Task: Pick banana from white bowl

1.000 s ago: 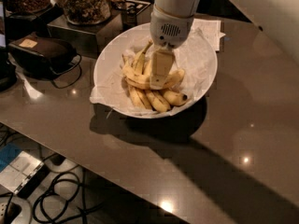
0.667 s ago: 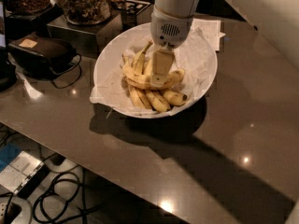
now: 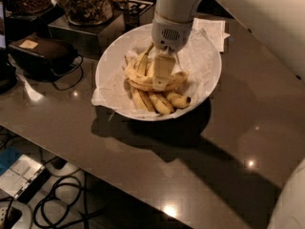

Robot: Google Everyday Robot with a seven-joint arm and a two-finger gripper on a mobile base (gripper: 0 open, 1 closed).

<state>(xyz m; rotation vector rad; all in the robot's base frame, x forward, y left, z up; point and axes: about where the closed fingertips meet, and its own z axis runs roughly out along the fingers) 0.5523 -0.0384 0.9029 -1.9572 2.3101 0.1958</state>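
Note:
The white bowl (image 3: 205, 75) stands on the dark table, lined with crumpled white paper. Several yellow bananas lie in it. The strongly curved banana (image 3: 178, 78) lies across the top of the pile. My gripper (image 3: 162, 74) hangs from the white arm straight down into the bowl. Its tip is down on the middle of the curved banana and hides that part. Straighter bananas (image 3: 159, 103) lie below it toward the bowl's front.
Glass jars of dark snacks (image 3: 86, 1) stand on a box behind the bowl at the left. A dark pouch with a cable (image 3: 45, 54) lies at the left. A white paper (image 3: 212, 30) lies behind the bowl. Cables lie on the floor below the table's edge.

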